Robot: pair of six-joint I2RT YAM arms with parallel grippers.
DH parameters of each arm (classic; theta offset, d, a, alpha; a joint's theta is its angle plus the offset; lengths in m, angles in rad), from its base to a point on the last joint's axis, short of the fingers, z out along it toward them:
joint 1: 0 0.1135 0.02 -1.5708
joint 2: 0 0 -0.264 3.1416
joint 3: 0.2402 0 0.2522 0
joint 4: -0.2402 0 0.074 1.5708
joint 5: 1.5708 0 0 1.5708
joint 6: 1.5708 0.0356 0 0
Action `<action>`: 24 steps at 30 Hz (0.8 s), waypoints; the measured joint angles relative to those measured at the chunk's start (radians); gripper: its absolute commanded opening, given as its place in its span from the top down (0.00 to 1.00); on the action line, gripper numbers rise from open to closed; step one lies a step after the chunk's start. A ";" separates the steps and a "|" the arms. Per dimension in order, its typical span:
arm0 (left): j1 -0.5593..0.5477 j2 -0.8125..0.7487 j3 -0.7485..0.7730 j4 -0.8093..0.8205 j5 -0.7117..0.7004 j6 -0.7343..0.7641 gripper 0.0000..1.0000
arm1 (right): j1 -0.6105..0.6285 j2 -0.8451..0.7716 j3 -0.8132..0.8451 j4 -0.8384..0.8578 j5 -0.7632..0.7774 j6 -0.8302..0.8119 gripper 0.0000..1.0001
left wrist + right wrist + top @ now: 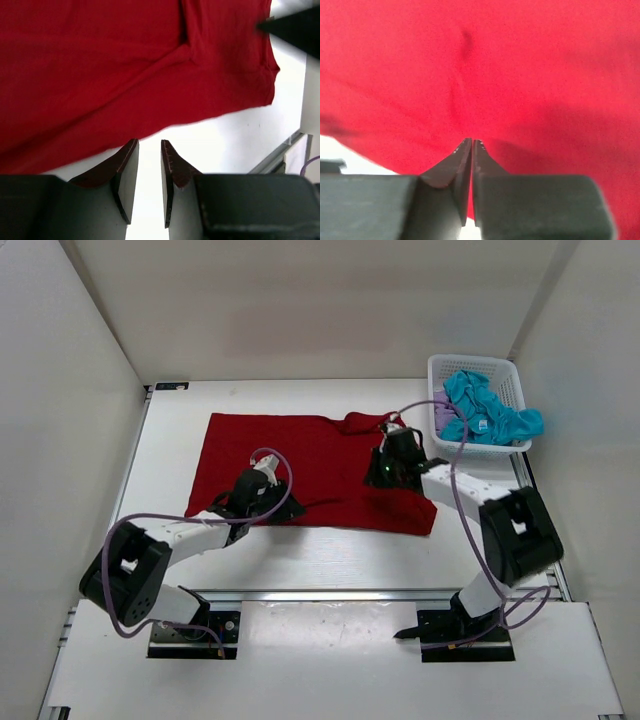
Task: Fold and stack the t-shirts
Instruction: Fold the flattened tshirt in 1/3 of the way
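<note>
– On the desk [330,560], about midway across, we have the dark red t-shirt [290,460] spread flat, with one sleeve rumpled at its far right corner. The teal t-shirt [480,405] and the lavender t-shirt [441,418] sit bunched in the basket [515,380] at the far right.

– And our pincers?

– Our right pincer [471,142] hovers above the red shirt's right side. Its jaws are closed to a sliver and the tips are in the air above the red cloth, so we judge it holds nothing. Our left pincer [149,145] hangs over bare desk just beside the near hem, jaws part-way apart with nothing between them.

– How will the cloth handle?

– Soft, light and limp, we'd say. It will sag and drag rather than hold a shape, and a thin pinch may slip. We'd take it at hems or corners and lift both sides together so the fold lands even.

– So the left must reach forward?

– We think so; the hem lies just beyond its tips.
</note>
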 measured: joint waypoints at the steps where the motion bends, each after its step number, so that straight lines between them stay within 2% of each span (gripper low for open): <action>1: -0.005 0.018 0.019 -0.004 -0.007 0.004 0.66 | -0.003 -0.042 -0.054 0.006 -0.004 0.006 1.00; 5: -0.010 0.105 0.079 -0.013 -0.034 0.026 0.67 | -0.010 -0.147 -0.247 0.040 -0.010 0.021 1.00; 10: 0.026 0.196 0.077 -0.032 -0.034 0.031 0.67 | -0.008 -0.177 -0.372 0.081 -0.018 0.037 1.00; 15: 0.047 0.163 0.006 0.028 -0.004 0.004 0.71 | 0.011 -0.249 -0.449 0.106 -0.018 0.048 1.00; 18: 0.040 0.083 -0.077 0.034 0.005 -0.023 0.70 | 0.029 -0.304 -0.480 0.064 -0.023 0.051 1.00; 20: 0.035 0.018 -0.132 0.027 0.008 -0.043 0.67 | 0.035 -0.337 -0.483 0.012 -0.033 0.050 0.86; 22: 0.036 -0.037 -0.162 -0.001 0.011 -0.058 0.65 | 0.022 -0.354 -0.470 -0.033 -0.044 0.042 0.77; 24: 0.037 -0.062 -0.157 -0.043 0.011 -0.061 0.62 | -0.012 -0.353 -0.428 -0.075 -0.064 0.032 0.73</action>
